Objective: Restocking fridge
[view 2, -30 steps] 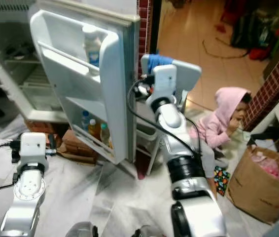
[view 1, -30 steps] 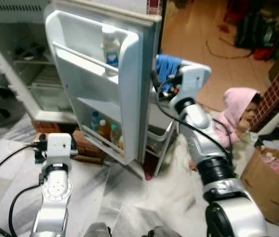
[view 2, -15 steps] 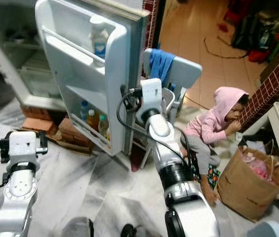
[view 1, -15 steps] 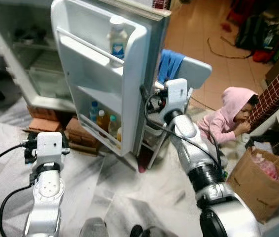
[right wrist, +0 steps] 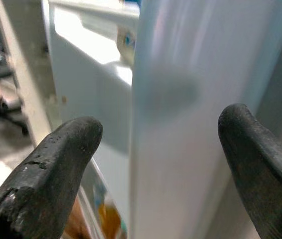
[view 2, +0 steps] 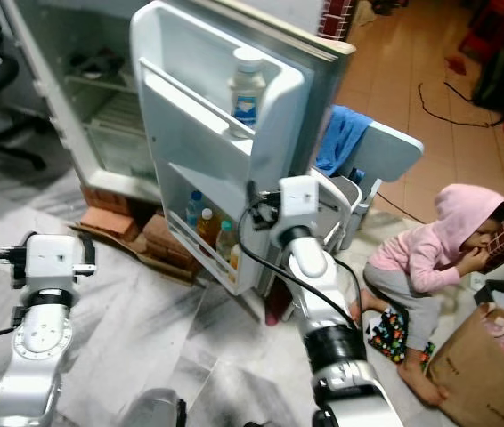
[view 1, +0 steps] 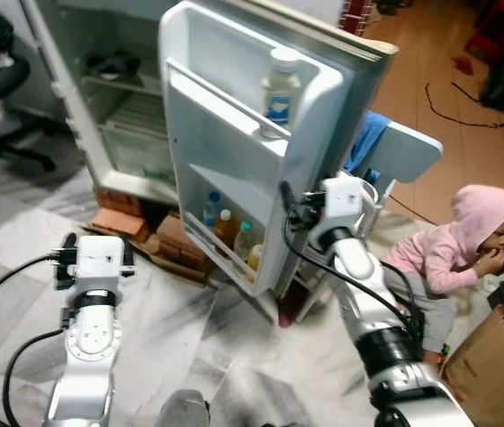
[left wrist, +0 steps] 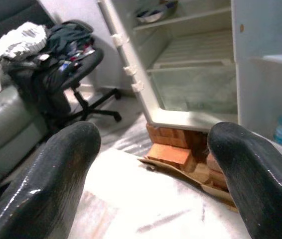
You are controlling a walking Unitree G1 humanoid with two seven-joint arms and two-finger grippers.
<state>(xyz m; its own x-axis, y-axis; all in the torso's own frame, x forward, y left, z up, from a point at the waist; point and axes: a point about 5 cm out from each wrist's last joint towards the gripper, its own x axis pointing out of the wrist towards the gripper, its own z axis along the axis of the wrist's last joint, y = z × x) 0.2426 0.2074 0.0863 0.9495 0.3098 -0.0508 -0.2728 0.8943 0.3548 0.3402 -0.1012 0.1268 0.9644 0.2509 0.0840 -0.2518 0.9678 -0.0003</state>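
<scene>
**Fridge door open, partly stocked; neither gripper carrying anything**

We note the left gripper (left wrist: 151, 164) nearest, low over the marble floor (view 1: 190, 338), jaws spread wide and empty. Beyond its tips: bricks (left wrist: 168, 155) propping the fridge (view 1: 101, 107), and past them the open cabinet.

The right gripper (right wrist: 151, 164) is raised at the free edge of the fridge door (view 1: 261, 169), jaws wide, the door's edge standing between the two fingers but apparently not clamped. We judge this a door-handling step, not a placing step.

Containers, working outward from the right jaws:
- Lower door shelf, just beside and below: several small bottles (view 1: 231, 233), upright.
- Upper door shelf, above: one white bottle (view 1: 280, 87) with a blue label, upright behind the rail.
- Cabinet, farther off: wire shelves mostly bare; a dark item (view 1: 114, 64) on an upper shelf, not identifiable.
- Brown paper bag (view 2: 492, 365) on the floor, well apart to the right: pink contents, unclear.

A person in a pink hood (view 1: 466, 249) sits on the floor near a chair (view 1: 394, 156).

Progress: the door shelves hold some stock; the cabinet is largely unfilled. We judge most restocking remains.
</scene>
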